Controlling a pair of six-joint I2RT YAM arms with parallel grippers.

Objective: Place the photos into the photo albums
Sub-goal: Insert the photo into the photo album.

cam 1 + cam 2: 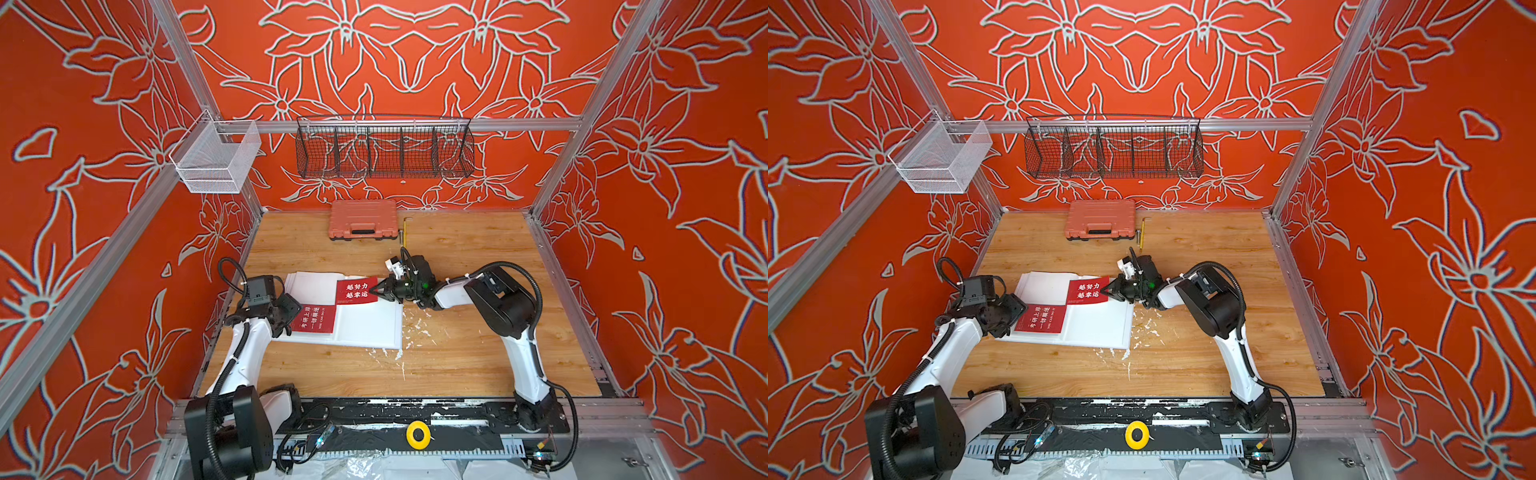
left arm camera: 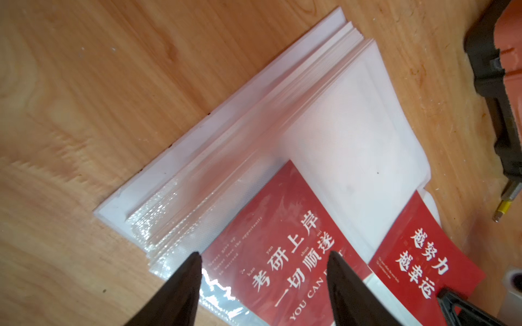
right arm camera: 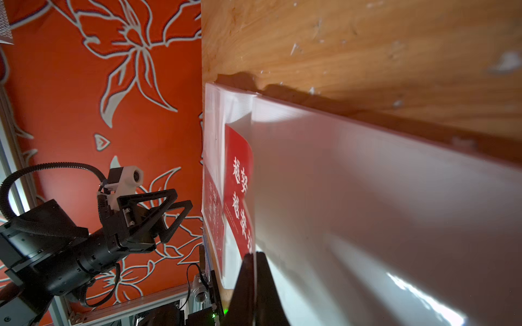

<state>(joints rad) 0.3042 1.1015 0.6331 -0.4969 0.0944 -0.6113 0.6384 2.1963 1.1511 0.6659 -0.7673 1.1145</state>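
Top views: thin white open photo album (image 1: 365, 328).
Done: 1 red white-lettered card (image 1: 313, 319), seemingly sleeved.
Right gripper (image 1: 377, 291): clamped on 2nd red card (image 1: 353, 290), unsleeved.
Left gripper (image 2: 264, 255): half-spread, empty.

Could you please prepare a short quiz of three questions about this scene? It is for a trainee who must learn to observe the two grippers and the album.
1. True or false: the left gripper is shut on the red card that reads YOU CAN DO IT.
2. On the table, where is the orange-pink case relative to the open photo album? A) on top of it B) beyond it, at the far edge C) nearer to the arm bases
3. Fill in: the right gripper is ____ on the edge of the other red card.

Key: 1 false, its jaws stand open; 2 B; 3 shut.
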